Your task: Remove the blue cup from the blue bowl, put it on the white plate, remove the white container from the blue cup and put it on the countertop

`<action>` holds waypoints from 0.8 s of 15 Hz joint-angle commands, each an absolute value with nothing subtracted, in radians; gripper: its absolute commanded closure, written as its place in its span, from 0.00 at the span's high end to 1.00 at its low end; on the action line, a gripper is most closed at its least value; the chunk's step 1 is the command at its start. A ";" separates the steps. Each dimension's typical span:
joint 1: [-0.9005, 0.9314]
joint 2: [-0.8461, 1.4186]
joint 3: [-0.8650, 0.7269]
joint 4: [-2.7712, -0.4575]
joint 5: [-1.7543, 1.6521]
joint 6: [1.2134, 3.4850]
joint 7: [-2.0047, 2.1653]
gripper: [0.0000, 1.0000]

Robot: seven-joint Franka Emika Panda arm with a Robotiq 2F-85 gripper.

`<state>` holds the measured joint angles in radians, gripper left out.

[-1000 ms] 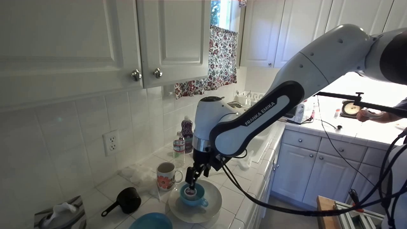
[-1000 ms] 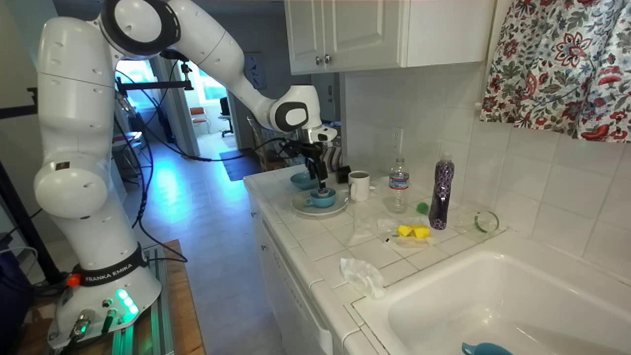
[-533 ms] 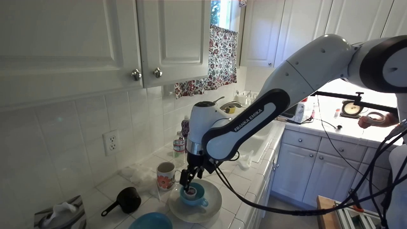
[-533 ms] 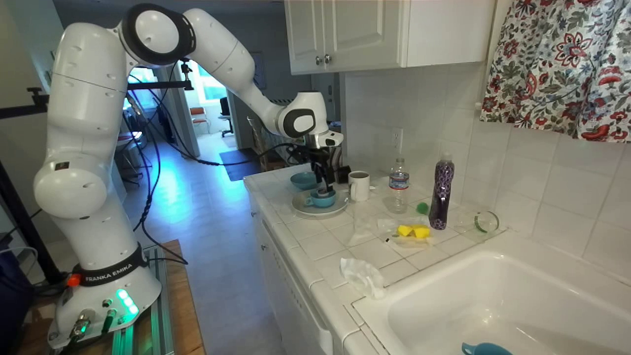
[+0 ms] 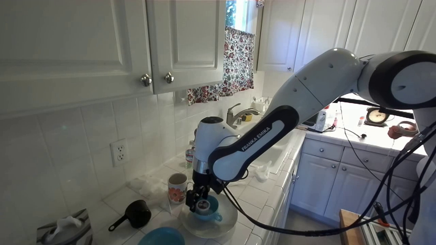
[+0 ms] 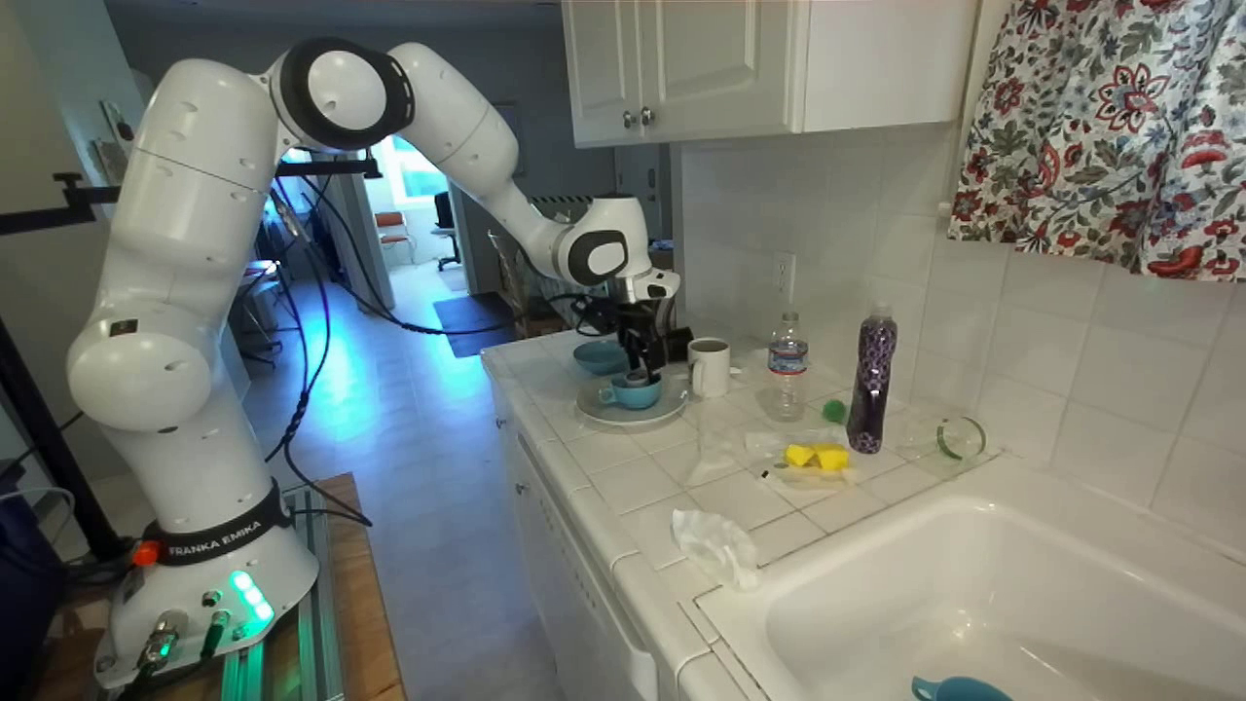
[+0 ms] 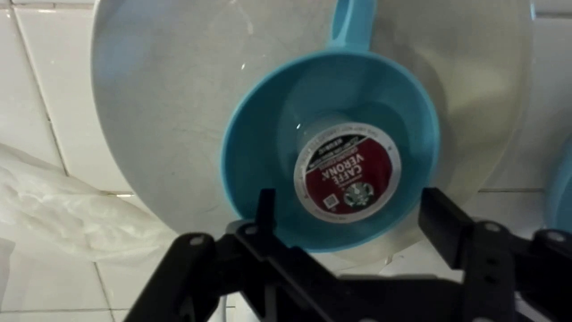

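Observation:
The white container [image 7: 348, 172] has a dark red and black lid and stands tilted inside the blue cup [image 7: 250, 134]. The cup sits on the white plate [image 7: 156, 98]. The cup also shows on the plate in both exterior views [image 5: 213, 215] [image 6: 636, 394]. My gripper [image 7: 347, 194] is open and low over the cup. In the wrist view its left finger overlaps the inside of the cup, and its right finger lies at the rim's right side; neither visibly grips anything. The blue bowl [image 5: 161, 237] stands apart from the plate on the countertop [image 6: 642, 482].
A white mug with a flower [image 5: 177, 189] stands close beside the plate and gripper. A black pan-like scoop [image 5: 138, 214], a water bottle [image 6: 787, 365] and a purple bottle [image 6: 871, 380] are on the counter. Crumpled clear plastic [image 7: 67, 210] lies beside the plate. The sink [image 6: 973, 584] is farther along.
The arm has lowered, and the gripper has come down to the cup and container. The cup has shifted very slightly on the plate. The fingers remain apart.

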<state>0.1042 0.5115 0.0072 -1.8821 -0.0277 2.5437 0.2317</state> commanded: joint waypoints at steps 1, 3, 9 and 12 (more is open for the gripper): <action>0.107 0.547 0.016 -1.840 -0.015 2.548 0.205 0.70; 0.109 0.548 0.017 -1.838 -0.013 2.548 0.208 0.67; 0.108 0.537 0.014 -1.853 -0.012 2.551 0.215 0.83; 0.108 0.535 0.015 -1.858 -0.010 2.552 0.216 0.80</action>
